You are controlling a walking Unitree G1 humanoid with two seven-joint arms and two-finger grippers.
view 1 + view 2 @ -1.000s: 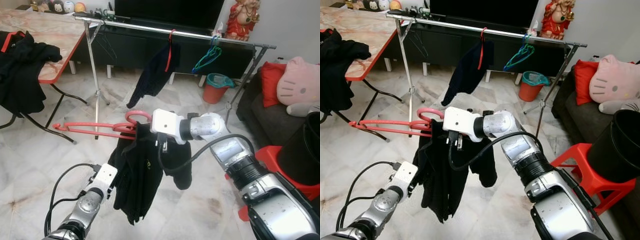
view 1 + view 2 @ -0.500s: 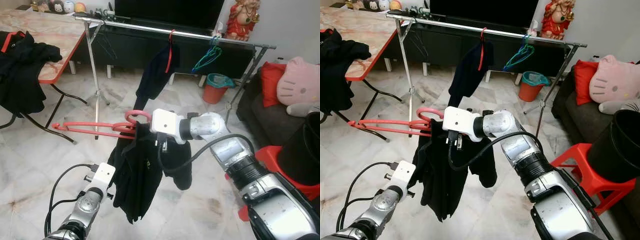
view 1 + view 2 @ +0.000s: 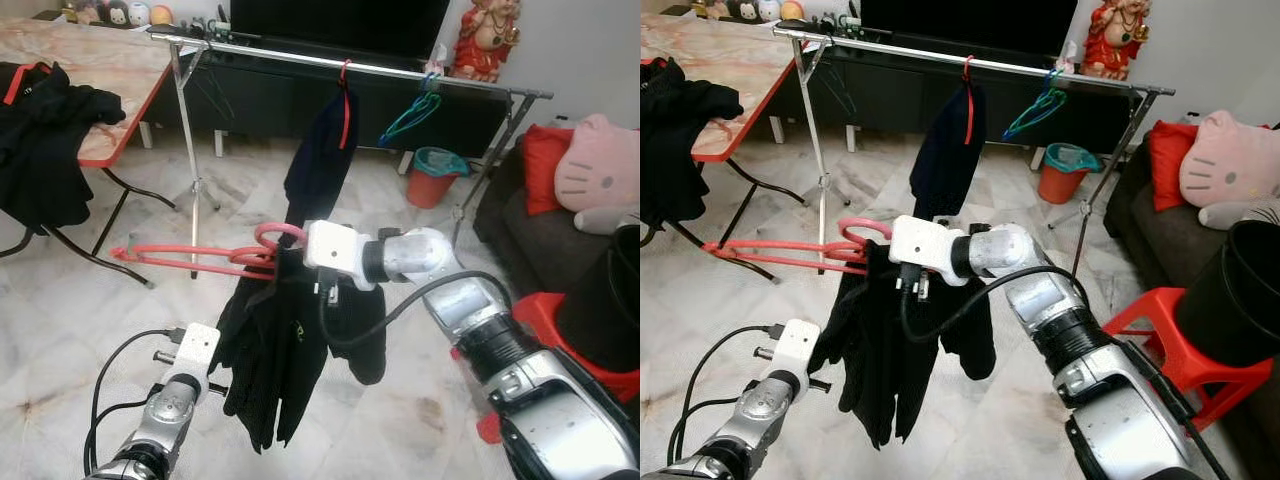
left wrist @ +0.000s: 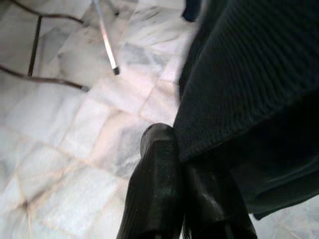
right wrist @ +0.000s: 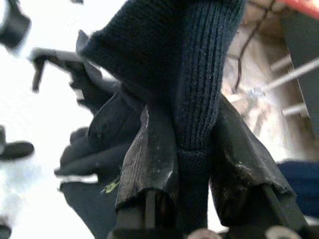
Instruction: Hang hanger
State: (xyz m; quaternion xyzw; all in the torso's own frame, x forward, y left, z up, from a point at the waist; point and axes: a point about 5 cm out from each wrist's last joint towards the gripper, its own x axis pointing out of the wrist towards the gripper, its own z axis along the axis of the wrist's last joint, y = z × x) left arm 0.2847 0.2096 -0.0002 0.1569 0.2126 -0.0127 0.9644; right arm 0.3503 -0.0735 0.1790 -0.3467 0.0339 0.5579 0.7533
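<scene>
The black garment (image 3: 285, 345) is matt, ribbed knit cloth. The red hanger (image 3: 200, 256) looks like smooth plastic. The rail (image 3: 970, 64) is shiny metal; the floor (image 3: 90, 320) is glossy marble tile.

Rack (image 3: 300, 58) behind hanger (image 3: 200, 258); table (image 3: 110, 60) left; stool (image 3: 1160, 330) right.

Free rail (image 3: 260, 55) left of hung garment (image 3: 318, 160)

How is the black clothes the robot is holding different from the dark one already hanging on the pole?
The held black garment sits bunched on a red hanger lying sideways in mid-air, gripped by the right hand. The dark garment on the rail hangs straight down from its red hanger, hooked on the metal rail, with no hand on it. The held one is nearer the robot and lower. Both are dark and both use red hangers.
</scene>
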